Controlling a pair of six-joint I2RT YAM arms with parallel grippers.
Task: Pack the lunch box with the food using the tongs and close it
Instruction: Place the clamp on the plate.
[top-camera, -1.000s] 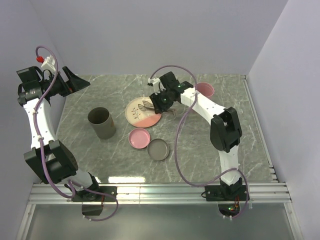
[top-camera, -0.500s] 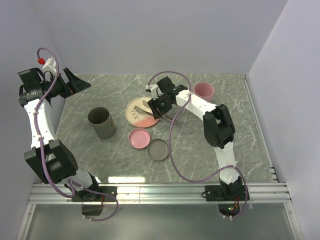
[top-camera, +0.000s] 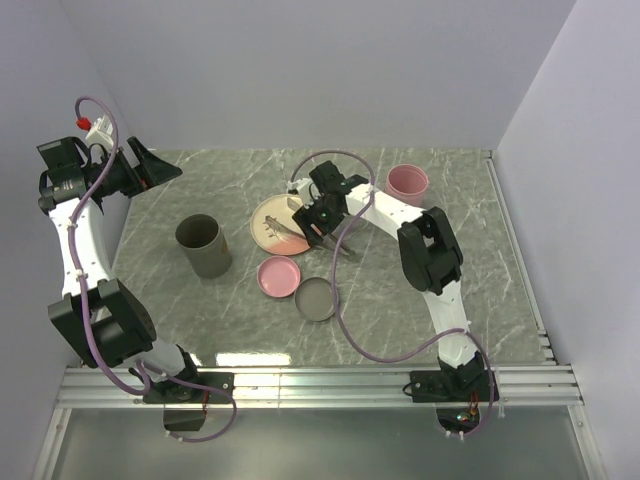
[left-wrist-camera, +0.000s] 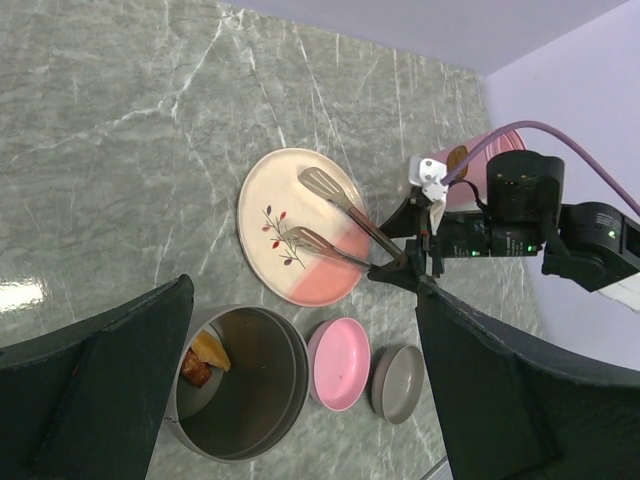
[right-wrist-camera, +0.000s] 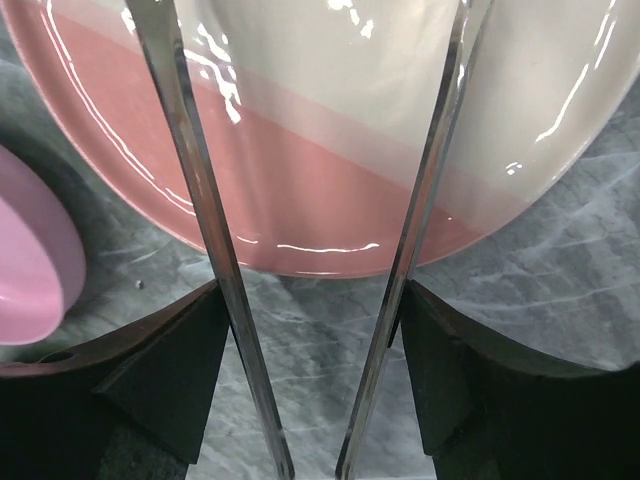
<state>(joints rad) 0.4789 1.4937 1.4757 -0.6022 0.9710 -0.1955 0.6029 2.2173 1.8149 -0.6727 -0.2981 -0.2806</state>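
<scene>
Silver on pink: the tongs (left-wrist-camera: 320, 184) sit right between the fingers of the right gripper (top-camera: 318, 222). One thin arm presses against each fingertip, so the jaws stand well spread yet grasp the tool. Out past those fingertips the two flat heads rest apart on the cream half of the plate (left-wrist-camera: 272, 195), and the arms cross its pink rim on the way back into the grip. In the wrist view the arms draw together behind the fingers, toward the camera.

Off to one side of that grip lies a pink dish (left-wrist-camera: 340, 362), with a grey disc (left-wrist-camera: 396, 368) just beside it. A pink cup (top-camera: 408, 181) stands back on the wrist side of those jaws.

Over to the left gripper (top-camera: 150, 168): it is high above the marble table (left-wrist-camera: 120, 120), fingers flung wide, nothing between them. Below those released jaws, close by one finger in its wrist view, stands the lunch box (left-wrist-camera: 255, 395), open-topped. And there is the food (left-wrist-camera: 203, 355), orange-brown chunks tucked against its inner wall.
</scene>
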